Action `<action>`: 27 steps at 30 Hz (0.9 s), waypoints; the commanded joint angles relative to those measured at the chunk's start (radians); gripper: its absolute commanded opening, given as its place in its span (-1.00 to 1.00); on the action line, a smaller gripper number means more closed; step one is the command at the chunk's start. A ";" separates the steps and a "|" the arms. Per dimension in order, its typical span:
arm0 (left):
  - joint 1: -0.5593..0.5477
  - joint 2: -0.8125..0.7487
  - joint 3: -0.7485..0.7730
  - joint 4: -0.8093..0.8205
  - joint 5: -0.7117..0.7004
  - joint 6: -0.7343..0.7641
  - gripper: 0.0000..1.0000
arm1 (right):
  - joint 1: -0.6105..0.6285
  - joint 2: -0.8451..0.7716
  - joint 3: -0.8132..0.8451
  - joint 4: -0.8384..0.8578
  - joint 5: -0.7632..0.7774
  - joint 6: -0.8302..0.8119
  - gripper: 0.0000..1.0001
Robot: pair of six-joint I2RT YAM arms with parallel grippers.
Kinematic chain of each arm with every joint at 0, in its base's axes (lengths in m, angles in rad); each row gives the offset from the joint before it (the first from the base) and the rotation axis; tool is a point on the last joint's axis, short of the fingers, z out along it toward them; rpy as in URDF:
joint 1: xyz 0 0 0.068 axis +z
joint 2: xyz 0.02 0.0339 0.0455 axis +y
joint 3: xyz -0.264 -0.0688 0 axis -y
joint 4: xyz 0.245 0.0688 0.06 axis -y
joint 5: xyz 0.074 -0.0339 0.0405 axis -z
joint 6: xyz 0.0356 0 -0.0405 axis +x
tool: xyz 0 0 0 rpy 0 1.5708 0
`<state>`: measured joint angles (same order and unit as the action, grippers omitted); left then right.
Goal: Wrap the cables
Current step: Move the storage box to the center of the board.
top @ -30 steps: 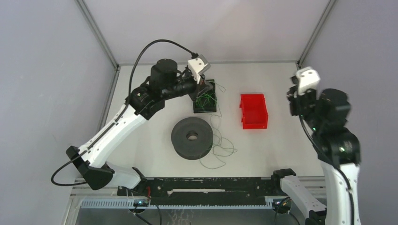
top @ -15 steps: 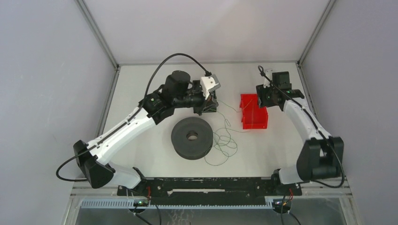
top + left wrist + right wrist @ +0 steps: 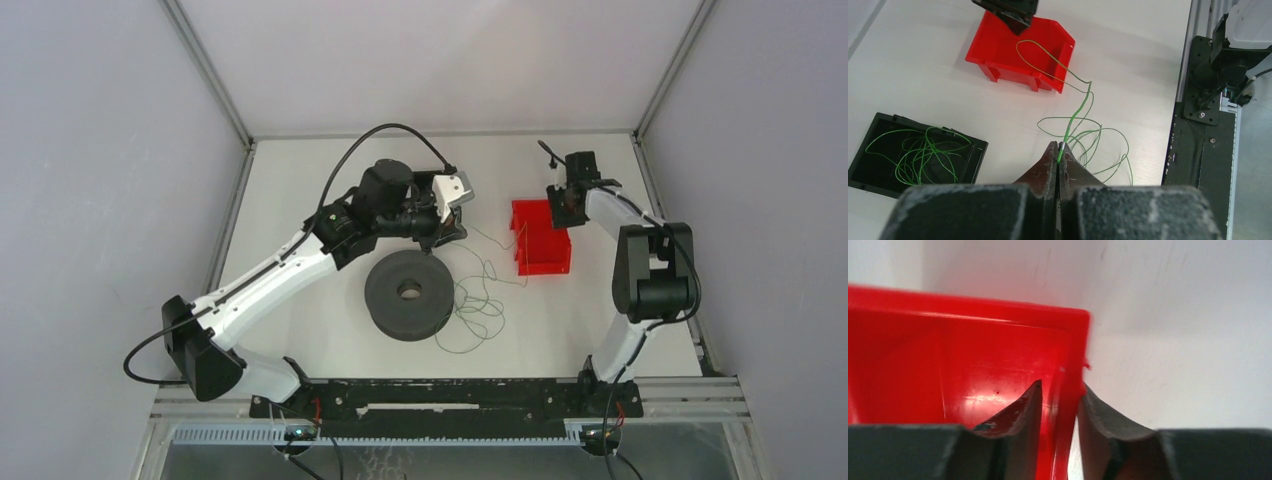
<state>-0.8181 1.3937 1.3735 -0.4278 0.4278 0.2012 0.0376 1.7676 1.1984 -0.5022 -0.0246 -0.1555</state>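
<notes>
Since you're watching both arms, start w/ the left gripper (image 3: pixel 1056 149): its jaws are pressed together, no gap btwn them, and a thin green cable (image 3: pixel 1075 112) is pinched right at the tips. From that pinch the strand runs away across the table (image 3: pixel 1128 60), bends, then goes on as a long narrow loop. The loop's far end lies over the inside of the red bin (image 3: pixel 1015 70).

Around the pinch pt you've got loose loops (image 3: pixel 1098 137) of the same thin green wire lying on the table. In the top view they sit just right of the black spool (image 3: pixel 390 285), btwn it and the red bin, nearer the spool.

More green wire is in the black tray (image 3: pixel 965 165), as a tangle (image 3: pixel 918 155) inside its walls. In the left wrist view the tray is left of the pinched strand. From above it's mostly hidden under the left arm's wrist.

As for the right gripper (image 3: pixel 1060 385), it's at the bin's far right corner. Its jaws are part-way apart and straddle the bin's side wall, w/ one finger inside the bin and the other outside over the table. The outer finger looks to be against the wall. On the inner side I can't tell if there's contact, so I can't say whether the wall is actually clamped.
</notes>
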 commanded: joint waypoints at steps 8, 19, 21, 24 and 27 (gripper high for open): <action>-0.016 0.024 0.010 0.048 0.009 0.032 -0.99 | -0.061 0.262 0.416 -0.001 0.019 0.113 -0.47; -0.015 0.041 0.064 0.034 -0.057 0.021 -0.99 | -0.093 0.063 0.436 -0.054 -0.251 -0.003 0.33; -0.014 0.045 0.069 0.039 -0.058 0.007 -0.99 | -0.100 -0.055 0.376 -0.083 -0.400 -0.059 0.40; -0.007 0.054 0.077 0.056 -0.038 -0.030 -0.99 | -0.083 -0.232 0.292 -0.163 -0.596 -0.155 0.44; 0.004 0.062 0.081 0.072 -0.012 -0.080 -0.99 | -0.047 -0.379 0.215 -0.218 -0.770 -0.208 0.45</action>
<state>-0.8272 1.4464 1.3792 -0.4229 0.3817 0.1879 -0.0521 1.5768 1.4750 -0.6449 -0.4698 -0.2371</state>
